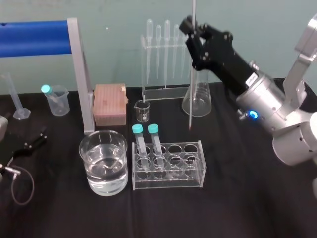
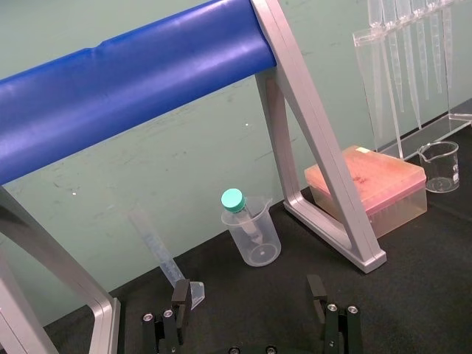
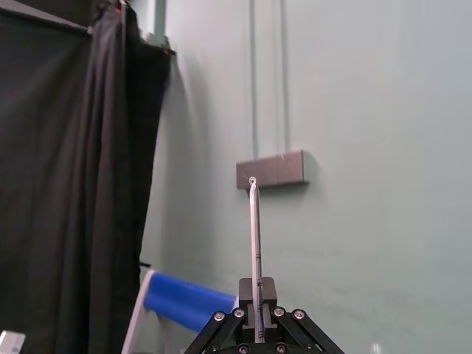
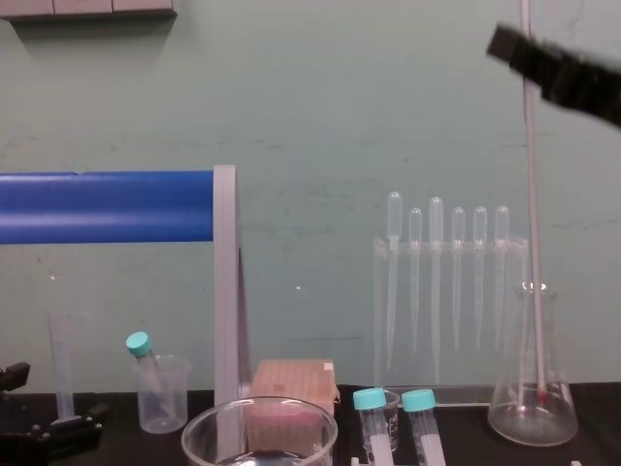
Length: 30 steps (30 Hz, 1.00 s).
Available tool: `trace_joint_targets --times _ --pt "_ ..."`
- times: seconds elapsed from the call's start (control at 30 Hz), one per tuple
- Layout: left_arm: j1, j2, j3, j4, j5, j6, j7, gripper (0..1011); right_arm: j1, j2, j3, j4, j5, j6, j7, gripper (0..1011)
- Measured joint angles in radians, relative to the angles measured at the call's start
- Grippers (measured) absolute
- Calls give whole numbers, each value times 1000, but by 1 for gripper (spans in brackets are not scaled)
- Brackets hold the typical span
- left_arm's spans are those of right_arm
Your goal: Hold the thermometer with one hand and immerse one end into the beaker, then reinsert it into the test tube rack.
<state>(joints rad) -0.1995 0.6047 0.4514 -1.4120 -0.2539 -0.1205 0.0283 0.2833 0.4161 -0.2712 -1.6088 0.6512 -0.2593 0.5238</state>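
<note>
The thermometer (image 1: pixel 191 84) hangs upright, a thin pale rod with its red tip low in front of the conical flask (image 1: pixel 197 101), behind the right end of the test tube rack (image 1: pixel 168 168). My right gripper (image 1: pixel 192 30) is shut on its upper part, high above the table. The rod (image 3: pixel 254 236) rises from between the shut fingers, and it (image 4: pixel 532 214) also runs down across the chest view. The large beaker (image 1: pixel 104 163), part full of clear liquid, stands left of the rack. My left gripper (image 2: pixel 248 295) rests open at the far left of the table.
Two teal-capped tubes (image 1: pixel 146 141) stand in the rack's left end. Behind it are a small glass beaker (image 1: pixel 142 111), a pink tip box (image 1: pixel 109 104) and a pipette stand (image 1: pixel 161 59). A blue bar on a grey frame (image 1: pixel 81 74) crosses the left.
</note>
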Motion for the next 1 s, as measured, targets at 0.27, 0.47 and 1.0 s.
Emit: trace_joint_targets --times 0.27,0.47,1.0 --pt "0 0 0 0 0 0 0 1008 -12 -17 -1 57 6 14 16 53" --pt "0 0 0 0 0 0 0 1008 -11 -30 -9 93 8 24 27 53" --pt "0 0 0 0 0 0 0 1008 -12 -32 -12 135 7 31 47 53"
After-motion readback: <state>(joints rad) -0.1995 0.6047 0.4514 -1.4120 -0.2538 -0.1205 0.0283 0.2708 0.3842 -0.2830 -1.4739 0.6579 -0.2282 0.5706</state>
